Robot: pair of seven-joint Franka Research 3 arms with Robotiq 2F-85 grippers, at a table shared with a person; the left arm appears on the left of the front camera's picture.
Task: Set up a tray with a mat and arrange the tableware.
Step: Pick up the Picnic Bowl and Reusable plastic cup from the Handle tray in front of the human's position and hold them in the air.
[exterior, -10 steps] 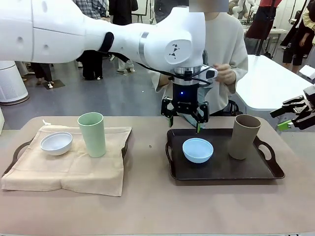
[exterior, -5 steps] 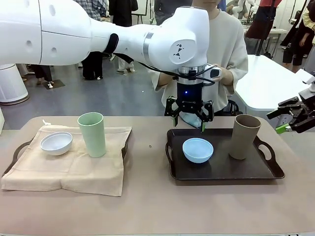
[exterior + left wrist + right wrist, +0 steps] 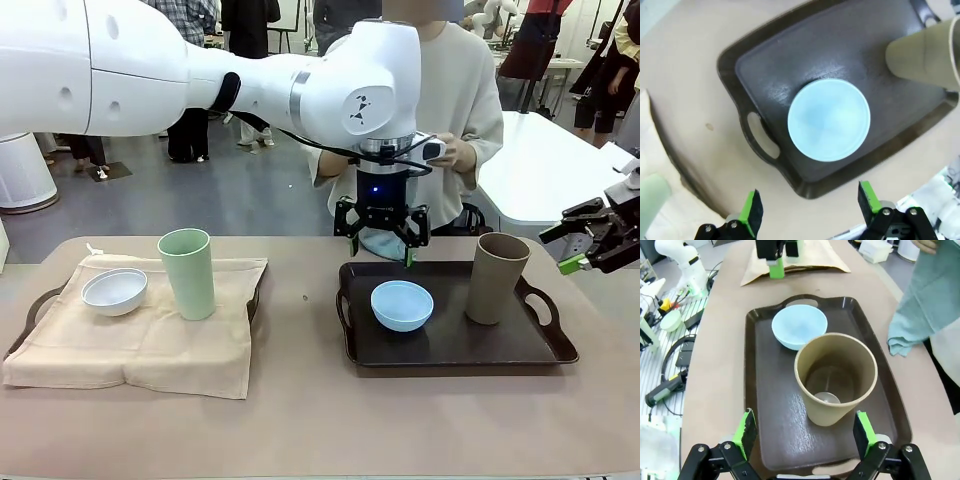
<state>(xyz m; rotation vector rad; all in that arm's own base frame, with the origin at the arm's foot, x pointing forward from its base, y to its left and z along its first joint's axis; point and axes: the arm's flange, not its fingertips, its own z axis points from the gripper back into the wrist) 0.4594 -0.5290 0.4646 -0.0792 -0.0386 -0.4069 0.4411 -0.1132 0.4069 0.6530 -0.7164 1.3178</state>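
Reference item: the dark brown rectangular plastic tray [image 3: 452,345] with cut-out handles, lying on the tan table [image 3: 320,420].

Contents of the tray:
- A light blue round bowl [image 3: 402,305] sits upright in the tray's left half.
- A tall tan-brown handleless cup [image 3: 496,278] stands upright in the tray's far right part, apart from the bowl.

The left gripper [image 3: 381,253] hangs above the tray's far rim, just beyond the bowl, with its fingers pointing down. Its jaws are spread wide with nothing between them. From its wrist camera the green pads [image 3: 752,218] stand clear of the bowl below.

The right gripper [image 3: 566,246] is in the air off the tray's right end, past the right handle and apart from the cup. Its jaws are spread as well and hold nothing. Its wrist camera looks along the tray, with the cup nearest and the bowl behind it.

Left of the tray, well apart, a beige cloth mat [image 3: 150,345] is draped over a second dark tray [image 3: 30,305], of which a handle shows at the outer end. On the mat stands a tall pale green handleless cup [image 3: 187,273], upright. A small white round bowl [image 3: 114,291] sits beside it, on the side farther from the reference tray.

Beyond the tray's far side stands a person in a cream top, a hand [image 3: 458,152] raised at chest level. A teal cloth [image 3: 927,300] hangs there, held at its top.
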